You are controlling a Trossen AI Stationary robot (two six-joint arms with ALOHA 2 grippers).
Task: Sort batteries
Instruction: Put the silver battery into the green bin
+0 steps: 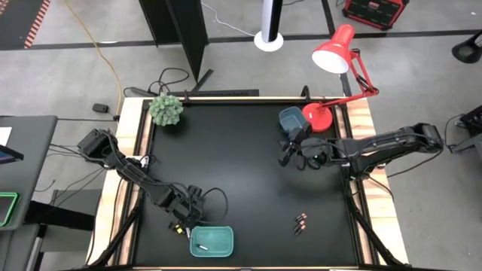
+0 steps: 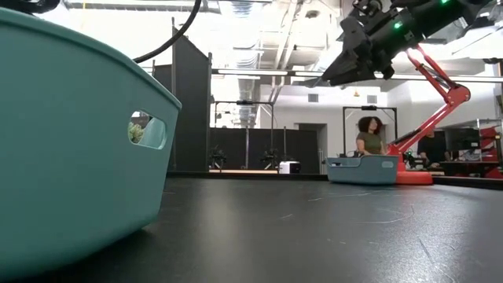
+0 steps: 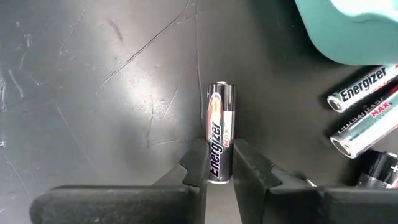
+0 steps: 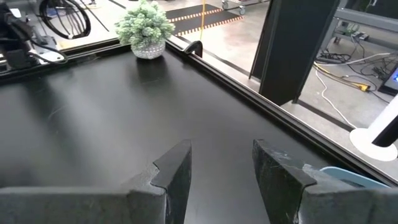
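Note:
A dark battery (image 3: 220, 137) with a red and silver label lies flat on the black table, just left of the teal tray (image 1: 212, 240). My left gripper (image 3: 221, 163) stands over it, closed on its near end. Three more batteries (image 3: 364, 109) lie beside it by the tray's wall (image 3: 348, 28). A whitish battery (image 1: 199, 247) lies inside the teal tray. Three dark batteries (image 1: 300, 223) lie at the near right. My right gripper (image 1: 286, 154) hangs open above the table by the blue tray (image 1: 290, 119), holding nothing. My left gripper pinches the dark battery between its two fingers (image 3: 198, 163), on the two long sides near the end closest to the wrist (image 3: 219, 169). The fingers come steeply from above. The battery lies flat on the table, its far end sticking out beyond the fingertips.
A small potted plant (image 1: 166, 110) stands at the far left corner. A red desk lamp (image 1: 331, 56) has its base (image 1: 316, 117) at the far right, beside the blue tray. Bare black table lies in the middle. A person (image 2: 368, 135) sits in the room beyond.

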